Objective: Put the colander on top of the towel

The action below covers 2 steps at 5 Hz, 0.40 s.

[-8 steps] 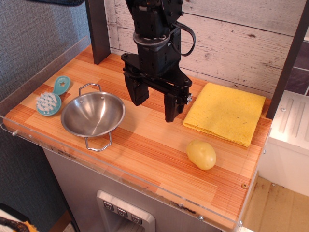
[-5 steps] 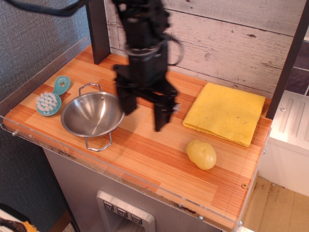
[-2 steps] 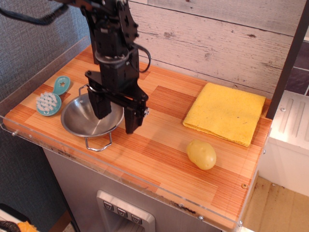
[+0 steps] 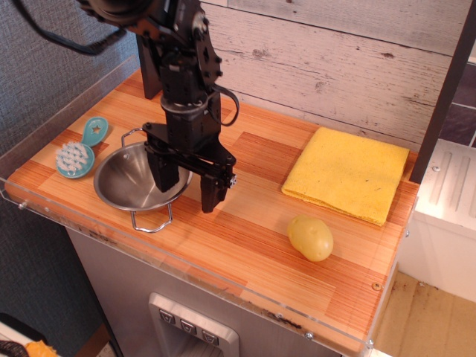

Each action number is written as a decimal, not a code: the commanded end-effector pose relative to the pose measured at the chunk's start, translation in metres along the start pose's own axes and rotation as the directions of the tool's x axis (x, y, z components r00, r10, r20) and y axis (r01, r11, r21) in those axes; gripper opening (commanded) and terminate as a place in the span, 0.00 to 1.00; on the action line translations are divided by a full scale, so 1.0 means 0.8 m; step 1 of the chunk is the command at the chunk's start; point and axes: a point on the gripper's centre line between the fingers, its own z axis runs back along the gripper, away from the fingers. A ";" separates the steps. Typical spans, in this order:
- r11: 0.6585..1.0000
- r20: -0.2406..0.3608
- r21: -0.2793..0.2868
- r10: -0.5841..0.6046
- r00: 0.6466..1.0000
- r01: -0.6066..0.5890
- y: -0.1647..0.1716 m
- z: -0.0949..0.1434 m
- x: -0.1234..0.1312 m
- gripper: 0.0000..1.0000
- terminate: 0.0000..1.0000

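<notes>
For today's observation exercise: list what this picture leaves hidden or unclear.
- Right rim of the colander: covered by the gripper.
- Whether the fingers touch the rim: cannot tell from this angle.
- Underside of the towel: hidden by its own folds.
- Far side of the potato: faces away.

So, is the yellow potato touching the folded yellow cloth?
Apart. The only view shows bare wood between the potato and the cloth's front edge.

Silver colander (image 4: 130,182), yellow towel (image 4: 346,172) and potato (image 4: 310,237), teal brush (image 4: 78,150), black pincer (image 4: 188,188).
</notes>
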 end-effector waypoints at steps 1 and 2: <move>1.000 0.034 0.015 -0.010 0.999 0.010 0.009 0.009 0.013 0.00 0.00; 1.000 0.041 0.003 -0.029 0.999 0.029 0.007 0.018 0.011 0.00 0.00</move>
